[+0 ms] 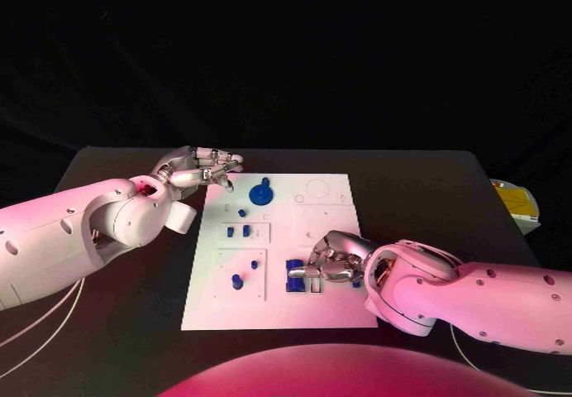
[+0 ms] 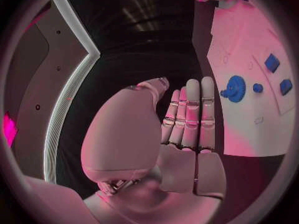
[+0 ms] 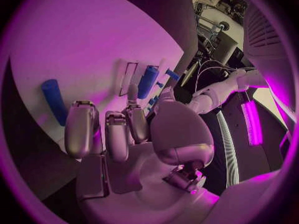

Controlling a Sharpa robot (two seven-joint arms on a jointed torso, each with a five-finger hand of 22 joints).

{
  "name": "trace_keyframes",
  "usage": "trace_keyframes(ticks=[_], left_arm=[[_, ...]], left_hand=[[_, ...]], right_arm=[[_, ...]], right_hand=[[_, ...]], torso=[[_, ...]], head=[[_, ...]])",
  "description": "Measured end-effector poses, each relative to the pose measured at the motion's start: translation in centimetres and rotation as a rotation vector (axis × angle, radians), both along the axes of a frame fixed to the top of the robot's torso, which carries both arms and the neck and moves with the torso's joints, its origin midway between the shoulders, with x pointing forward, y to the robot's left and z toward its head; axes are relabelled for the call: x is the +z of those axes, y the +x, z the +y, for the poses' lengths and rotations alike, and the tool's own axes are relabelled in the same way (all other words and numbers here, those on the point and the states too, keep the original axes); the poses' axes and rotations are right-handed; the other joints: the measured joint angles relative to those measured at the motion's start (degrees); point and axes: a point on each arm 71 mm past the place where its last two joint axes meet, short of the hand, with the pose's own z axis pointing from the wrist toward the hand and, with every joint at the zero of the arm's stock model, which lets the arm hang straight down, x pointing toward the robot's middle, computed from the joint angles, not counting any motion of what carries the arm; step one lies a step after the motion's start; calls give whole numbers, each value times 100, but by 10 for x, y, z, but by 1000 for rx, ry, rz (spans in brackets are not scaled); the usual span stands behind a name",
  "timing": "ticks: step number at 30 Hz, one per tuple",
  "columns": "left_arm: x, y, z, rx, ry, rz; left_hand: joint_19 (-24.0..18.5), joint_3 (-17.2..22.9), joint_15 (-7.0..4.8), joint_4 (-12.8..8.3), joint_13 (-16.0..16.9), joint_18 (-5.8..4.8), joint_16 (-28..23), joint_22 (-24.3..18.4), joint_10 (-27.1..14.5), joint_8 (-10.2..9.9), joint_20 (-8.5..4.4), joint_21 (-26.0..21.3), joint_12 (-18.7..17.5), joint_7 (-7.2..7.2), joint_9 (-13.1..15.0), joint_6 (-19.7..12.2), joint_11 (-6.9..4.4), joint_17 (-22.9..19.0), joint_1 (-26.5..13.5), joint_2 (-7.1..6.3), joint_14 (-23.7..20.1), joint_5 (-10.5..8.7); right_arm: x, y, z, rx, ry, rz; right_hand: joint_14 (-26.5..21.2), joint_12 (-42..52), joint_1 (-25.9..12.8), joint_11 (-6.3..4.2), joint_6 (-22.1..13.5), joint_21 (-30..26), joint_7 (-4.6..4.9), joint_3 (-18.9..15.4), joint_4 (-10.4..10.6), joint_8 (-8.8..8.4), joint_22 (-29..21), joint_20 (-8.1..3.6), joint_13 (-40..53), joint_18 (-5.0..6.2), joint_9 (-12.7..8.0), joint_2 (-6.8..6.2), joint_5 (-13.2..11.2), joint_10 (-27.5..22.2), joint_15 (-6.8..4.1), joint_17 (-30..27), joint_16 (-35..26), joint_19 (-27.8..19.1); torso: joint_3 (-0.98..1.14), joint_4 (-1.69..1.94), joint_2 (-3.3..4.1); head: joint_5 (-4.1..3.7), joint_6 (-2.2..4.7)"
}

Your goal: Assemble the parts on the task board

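While the left hand [image 1: 200,169] lies flat and empty, the right hand's [image 1: 334,258] curled fingers hide any hold.

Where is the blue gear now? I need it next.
In the head view, the blue gear sits on the task board's far half, just right of the left hand.

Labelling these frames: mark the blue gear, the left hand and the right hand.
blue gear [image 1: 261,194], head view, on its round face.
left hand [image 1: 197,169], head view, on the middle of the hand.
right hand [image 1: 334,256], head view, on its back.
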Motion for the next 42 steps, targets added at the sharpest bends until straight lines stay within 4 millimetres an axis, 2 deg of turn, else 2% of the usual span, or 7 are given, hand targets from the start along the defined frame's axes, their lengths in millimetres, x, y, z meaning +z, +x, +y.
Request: trace_keyframes(ticks=[7,11,13,18,23,30,42], left_arm=[[0,0,1,0,1,1],[0,0,1,1,2,2],[0,0,1,2,2,1],[0,-1,1,1,0,0],[-1,-1,0,0,0,0],[-2,-1,0,0,0,2],[-3,-2,1,2,0,4]], left_hand=[[0,0,0,0,0,0,0,0,0,0,0,0,0,0,0,0,0,0,0,0,0,0],[0,0,0,0,-5,0,0,-8,0,0,0,0,0,0,5,0,0,0,0,0,0,0],[0,0,0,0,-5,0,0,-8,0,0,0,0,0,0,5,0,0,0,0,0,0,0],[0,0,0,0,-5,0,0,-8,0,0,0,0,0,0,5,0,0,0,0,0,0,0],[0,0,0,0,-5,0,0,-7,0,0,0,0,0,0,4,0,0,0,0,0,0,0],[0,0,0,0,-5,0,0,-7,0,0,0,0,0,0,4,0,0,0,0,0,0,0],[0,0,0,0,-4,1,0,-7,0,0,0,0,0,0,4,0,0,0,0,0,0,0]], right_arm=[[7,-1,-13,-14,13,-35],[20,3,-30,-34,14,-77],[25,7,-42,-51,4,-97],[30,10,-73,-96,-42,-127],[27,5,-94,-116,-91,-131],[18,-2,-100,-113,-131,-112],[4,-8,-93,-94,-165,-69]], right_hand=[[0,86,788,21,-14,79,14,-51,-28,-3,5,0,41,0,21,278,389,-19,2,2,0,0],[1,115,1194,22,-77,79,36,-147,-48,-126,4,0,71,0,-28,264,692,-14,6,5,0,0],[11,81,1382,50,-127,100,87,-186,-40,-293,4,0,173,0,-150,155,937,14,15,5,0,0],[-8,22,1593,52,-132,123,92,-241,-48,-578,4,22,173,1,-415,-12,902,13,36,5,0,-22],[0,21,1606,93,-123,166,102,-259,-29,-601,3,22,174,0,-472,-25,902,11,44,4,23,-22],[0,22,1551,95,20,195,107,-312,-24,-645,3,22,223,1,-550,31,867,10,45,4,23,-22],[1,38,1566,101,69,195,98,-359,-40,-645,2,22,256,0,-559,74,867,5,47,3,23,-21]], torso=[[4,-1,-3],[4,-5,-4],[4,-8,-4],[-2,-11,-8],[-1,-21,-8],[8,-49,-12],[4,-49,-15]], head=[[-10,14],[-21,31],[-35,41],[-96,55],[-131,68],[-140,72],[-110,27]])
